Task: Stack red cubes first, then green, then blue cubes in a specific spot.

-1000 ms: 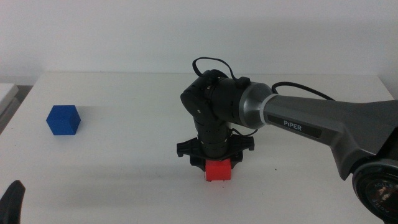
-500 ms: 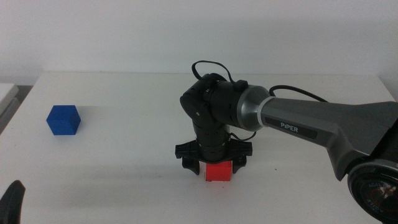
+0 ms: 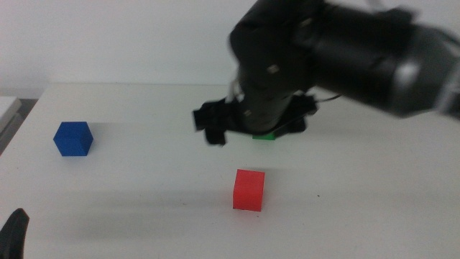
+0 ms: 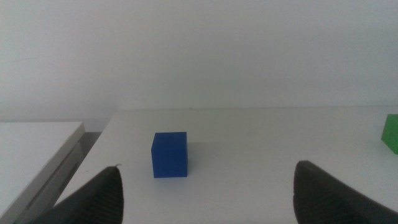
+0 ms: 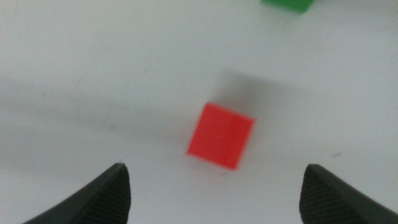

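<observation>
The red cube stands alone on the white table, front of centre, also seen in the right wrist view. My right gripper hangs open and blurred above and behind it, with nothing between its jaws. A sliver of the green cube peeks out under that gripper, and its edge shows in the right wrist view. The blue cube rests at the far left. My left gripper waits at the near left corner, open, facing the blue cube.
A white board edge lies beside the table's left side. The green cube's edge shows at the border of the left wrist view. The white tabletop spreads between the cubes.
My right gripper has let go of the red cube, risen and pulled back toward the far side. The red cube stays where it was set. The green cube has come partly into sight.
</observation>
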`<action>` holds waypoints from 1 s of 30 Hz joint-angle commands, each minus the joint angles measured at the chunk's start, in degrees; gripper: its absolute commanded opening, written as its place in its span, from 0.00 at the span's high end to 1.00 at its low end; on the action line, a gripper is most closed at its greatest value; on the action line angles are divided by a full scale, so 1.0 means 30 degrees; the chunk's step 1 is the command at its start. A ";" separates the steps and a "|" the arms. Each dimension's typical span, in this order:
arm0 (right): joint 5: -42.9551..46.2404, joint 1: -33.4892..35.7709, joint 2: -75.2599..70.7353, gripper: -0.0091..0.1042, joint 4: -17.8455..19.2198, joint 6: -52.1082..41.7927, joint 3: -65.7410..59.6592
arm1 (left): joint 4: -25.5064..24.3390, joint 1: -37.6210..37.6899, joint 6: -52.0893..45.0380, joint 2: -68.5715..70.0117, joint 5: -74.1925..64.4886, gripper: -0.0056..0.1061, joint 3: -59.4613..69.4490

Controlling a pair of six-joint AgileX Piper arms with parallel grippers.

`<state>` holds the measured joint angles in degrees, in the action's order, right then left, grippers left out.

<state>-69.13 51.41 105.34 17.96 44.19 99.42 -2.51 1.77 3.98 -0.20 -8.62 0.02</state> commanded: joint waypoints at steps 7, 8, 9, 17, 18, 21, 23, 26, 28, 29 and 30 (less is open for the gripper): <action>0.2060 -0.3224 -0.0943 0.10 0.0835 -0.2658 -0.0389 | -0.0018 0.0005 0.0132 0.0066 0.0212 0.11 -0.0005; 0.2374 -0.3765 -0.0622 0.10 0.0437 -0.3202 -0.0083 | -0.0018 0.0005 0.0132 0.0066 0.0212 0.11 -0.0005; 0.2463 -0.4169 -0.0263 0.10 0.0305 -0.3513 0.0269 | -0.0018 0.0005 0.0132 0.0066 0.0212 0.11 -0.0005; 0.2086 -0.6322 0.5278 0.10 -0.0596 -0.5312 0.5920 | -0.0018 0.0005 0.0132 0.0066 0.0212 0.11 -0.0005; 0.2002 -0.6407 0.5901 0.10 -0.0557 -0.5257 0.6498 | -0.0018 0.0005 0.0132 0.0066 0.0212 0.11 -0.0005; 0.1977 -0.6530 0.7935 0.10 -0.0557 -0.5054 0.8355 | -0.0018 0.0005 0.0132 0.0066 0.0212 0.11 -0.0005; 0.1977 -0.6602 0.8953 0.10 -0.0521 -0.4778 0.9140 | -0.0018 0.0005 0.0132 0.0066 0.0212 0.11 -0.0005; 0.2380 -0.6673 0.9860 0.10 -0.0270 -0.3885 0.9330 | -0.0018 0.0005 0.0132 0.0066 0.0212 0.11 -0.0005; 0.2650 -0.6673 1.0273 0.10 -0.0032 -0.3522 0.9330 | -0.0018 0.0005 0.0132 0.0066 0.0212 0.11 -0.0005; 0.2688 -0.6673 1.0471 0.10 0.0016 -0.3529 0.9330 | -0.0018 0.0005 0.0132 0.0066 0.0212 0.11 -0.0005; 0.2791 -0.6673 1.0646 0.10 0.0045 -0.3529 0.9330 | -0.0018 0.0005 0.0132 0.0066 0.0212 0.11 -0.0005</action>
<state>-61.66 31.93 136.90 16.73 33.06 126.62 -2.51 1.77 3.98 -0.20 -8.62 0.02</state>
